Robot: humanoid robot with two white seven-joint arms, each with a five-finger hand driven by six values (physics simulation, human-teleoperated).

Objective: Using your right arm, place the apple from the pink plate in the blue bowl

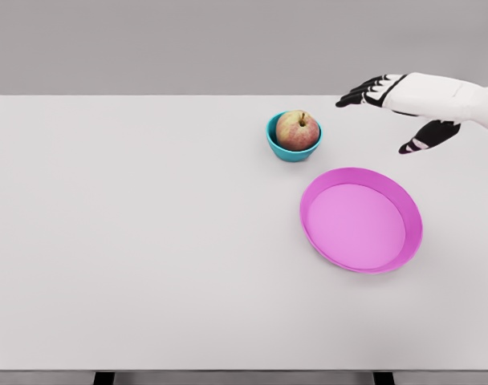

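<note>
The apple [297, 130] sits in the blue bowl [293, 150]; the pink plate [361, 220] is bare. The right hand [392, 112] hovers apart, fingers spread, holding nothing. The apple looks rigid, smooth and light: grip its widest girth.

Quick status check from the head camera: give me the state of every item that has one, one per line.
apple: sitting in the blue bowl, upright, stem up, not held.
blue bowl: upright on the table, holds the apple.
pink plate: flat on the table, nothing on it, apart from the bowl.
right hand: open, fingers spread, holding nothing, right of the bowl.
left hand: not in view.
</note>
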